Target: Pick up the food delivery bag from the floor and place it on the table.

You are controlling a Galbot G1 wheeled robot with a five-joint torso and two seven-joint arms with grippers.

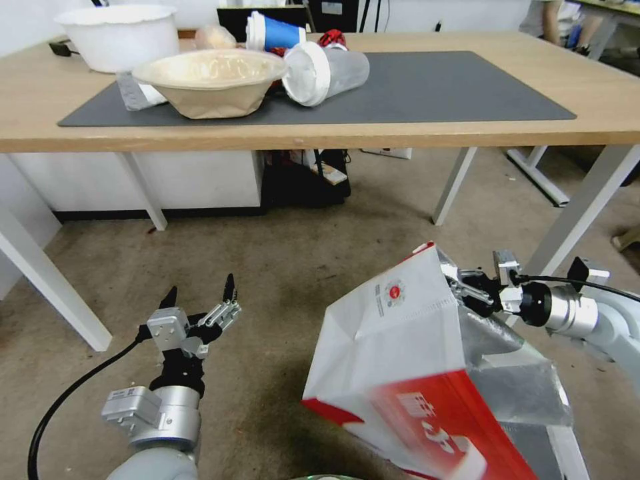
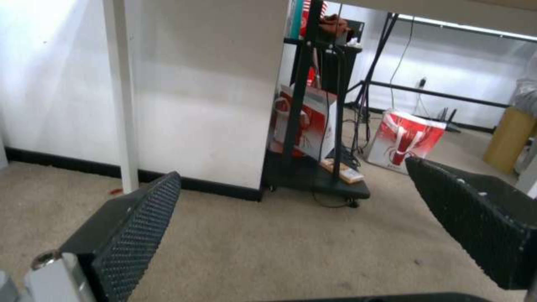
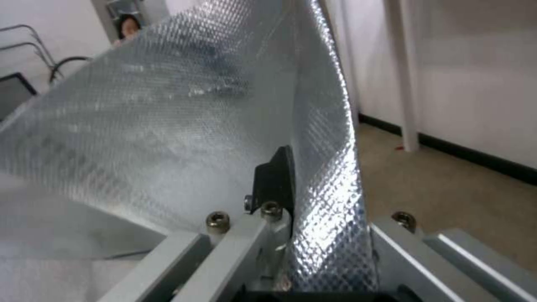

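Foil-lined red-and-white paper food delivery bag (image 1: 427,373) is pinched at its rim by the right gripper (image 1: 460,285); lift slowly, left gripper (image 1: 200,297) idles open.

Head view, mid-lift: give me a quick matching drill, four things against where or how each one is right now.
Things:
1. food delivery bag
2. left gripper
3. right gripper
4. paper bowl

States:
A. open, holding nothing, above the carpet
B. on the dark grey mat
C. tilted, gripped at its top edge
D. shut on the foil-lined rim

Pairs: 1-C, 2-A, 3-D, 4-B
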